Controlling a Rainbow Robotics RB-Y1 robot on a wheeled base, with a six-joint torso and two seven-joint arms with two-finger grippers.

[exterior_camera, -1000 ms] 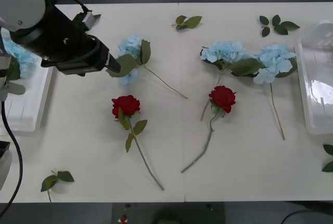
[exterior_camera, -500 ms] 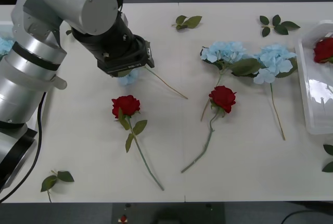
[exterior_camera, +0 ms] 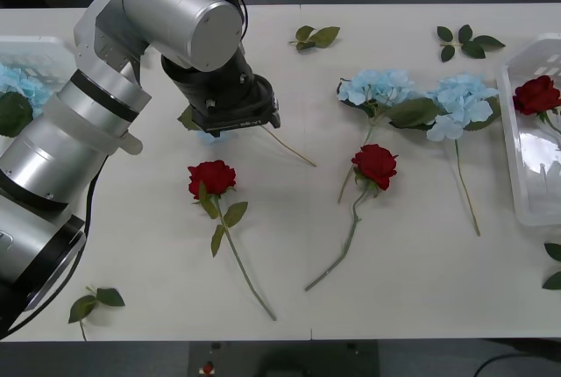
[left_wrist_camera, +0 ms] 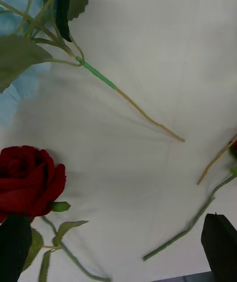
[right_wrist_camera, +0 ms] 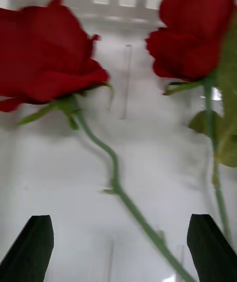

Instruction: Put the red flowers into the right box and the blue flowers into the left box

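The left end effector (left_wrist_camera: 118,247) has swung from the left box (exterior_camera: 39,44) over the nearest blue flower (exterior_camera: 210,131), fingers spread and empty. The right end effector (right_wrist_camera: 118,247), spread empty, hovers over two red flowers (right_wrist_camera: 47,55) in the right box (exterior_camera: 526,210); two roses and three blue clusters remain on the counter (exterior_camera: 394,289).

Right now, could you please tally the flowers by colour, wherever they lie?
Red flowers: 4, two on the table, two in the right box.
Blue flowers: 4, three on the table, one in the left box.
Total: 8.

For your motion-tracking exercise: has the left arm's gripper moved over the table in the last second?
Yes. The left gripper moved rightward, from near the left box toward the table's centre seam.
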